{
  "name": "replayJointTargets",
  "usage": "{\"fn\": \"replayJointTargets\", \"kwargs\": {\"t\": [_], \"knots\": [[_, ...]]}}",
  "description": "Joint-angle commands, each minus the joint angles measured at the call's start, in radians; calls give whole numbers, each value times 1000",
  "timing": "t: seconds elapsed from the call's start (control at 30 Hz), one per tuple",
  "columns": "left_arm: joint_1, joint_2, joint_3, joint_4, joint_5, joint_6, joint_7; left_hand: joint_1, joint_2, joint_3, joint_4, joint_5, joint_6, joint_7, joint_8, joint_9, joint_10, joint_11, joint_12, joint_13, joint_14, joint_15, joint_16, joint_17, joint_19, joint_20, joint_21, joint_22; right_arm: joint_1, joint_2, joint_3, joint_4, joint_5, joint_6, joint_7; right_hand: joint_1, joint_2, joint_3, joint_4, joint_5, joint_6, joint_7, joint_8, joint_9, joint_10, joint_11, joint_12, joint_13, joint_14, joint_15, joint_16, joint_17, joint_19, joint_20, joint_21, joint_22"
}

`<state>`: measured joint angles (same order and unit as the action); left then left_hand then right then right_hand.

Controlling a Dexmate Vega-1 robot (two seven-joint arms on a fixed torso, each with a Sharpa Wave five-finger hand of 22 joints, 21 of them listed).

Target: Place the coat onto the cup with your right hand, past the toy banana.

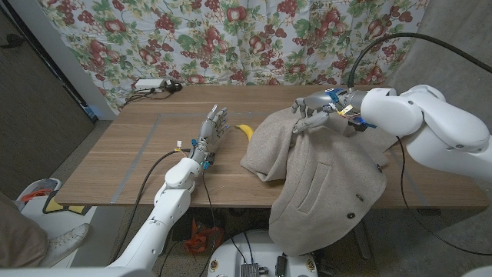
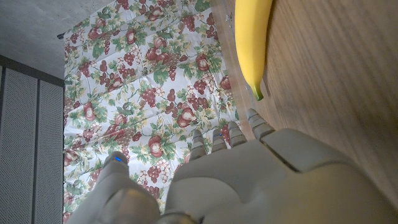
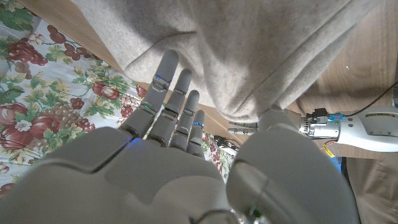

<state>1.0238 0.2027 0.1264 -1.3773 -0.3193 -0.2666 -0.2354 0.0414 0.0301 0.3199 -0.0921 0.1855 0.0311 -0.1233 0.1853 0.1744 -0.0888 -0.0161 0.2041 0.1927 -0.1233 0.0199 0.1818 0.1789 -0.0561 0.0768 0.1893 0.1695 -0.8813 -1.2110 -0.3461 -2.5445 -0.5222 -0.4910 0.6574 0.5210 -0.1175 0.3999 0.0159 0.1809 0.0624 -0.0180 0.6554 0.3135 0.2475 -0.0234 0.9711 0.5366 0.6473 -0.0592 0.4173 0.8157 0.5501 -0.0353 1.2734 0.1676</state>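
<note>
A big soft beige coat [image 1: 323, 177] lies on the brown wooden table [image 1: 138, 154], hanging over the front edge. The right hand [image 1: 311, 111] is partly open over its top. A yellow toy banana [image 1: 245, 131] lies beside the empty, spread left hand [image 1: 214, 127]. A fruit-patterned curtain [image 1: 192, 38] hangs behind.
</note>
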Motion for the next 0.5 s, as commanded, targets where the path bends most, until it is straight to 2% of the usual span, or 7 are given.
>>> {"fn": "replayJointTargets", "kwargs": {"t": [0.03, 0.27, 0.5], "knots": [[-7, -3, 4, 10, -3, -4, 0, 5, 4, -5, 0, 9, 5, -7, 1, 4, -4, 7, 9, 2, -7, 0, 4, 2, -1, -1, 3, 6, -9, -29, 30, -6, 36, 2, -39, -44, -20, -22, 16, 2, 6, 7, -12, -8, 0, 8, -8, -10, -7, -104, -6, -2, 4, 12, -14, 0], [-10, -2, 4, 14, -3, -4, -2, 5, 4, -5, 0, 9, 5, -7, 1, 4, -5, 6, 8, 2, -8, 1, 4, 2, -1, -2, 3, 6, -23, -43, 47, -12, 45, -13, -72, -80, -27, -38, 31, 8, 10, 9, -23, -16, 5, 11, -12, -21, -6, -99, -10, -5, 6, 17, -29, 0], [-18, 2, 3, 21, -9, 0, -17, 5, 4, -5, -1, 9, 5, -5, 1, 4, -4, 6, 9, 2, -8, 1, 4, 2, -1, -2, 3, 6, -15, -39, 29, -20, 26, -41, -85, -101, -22, -44, 42, 13, 18, 13, -29, -22, 6, 14, -16, -29, -3, -98, -11, -6, 14, 17, -38, 1]]}}
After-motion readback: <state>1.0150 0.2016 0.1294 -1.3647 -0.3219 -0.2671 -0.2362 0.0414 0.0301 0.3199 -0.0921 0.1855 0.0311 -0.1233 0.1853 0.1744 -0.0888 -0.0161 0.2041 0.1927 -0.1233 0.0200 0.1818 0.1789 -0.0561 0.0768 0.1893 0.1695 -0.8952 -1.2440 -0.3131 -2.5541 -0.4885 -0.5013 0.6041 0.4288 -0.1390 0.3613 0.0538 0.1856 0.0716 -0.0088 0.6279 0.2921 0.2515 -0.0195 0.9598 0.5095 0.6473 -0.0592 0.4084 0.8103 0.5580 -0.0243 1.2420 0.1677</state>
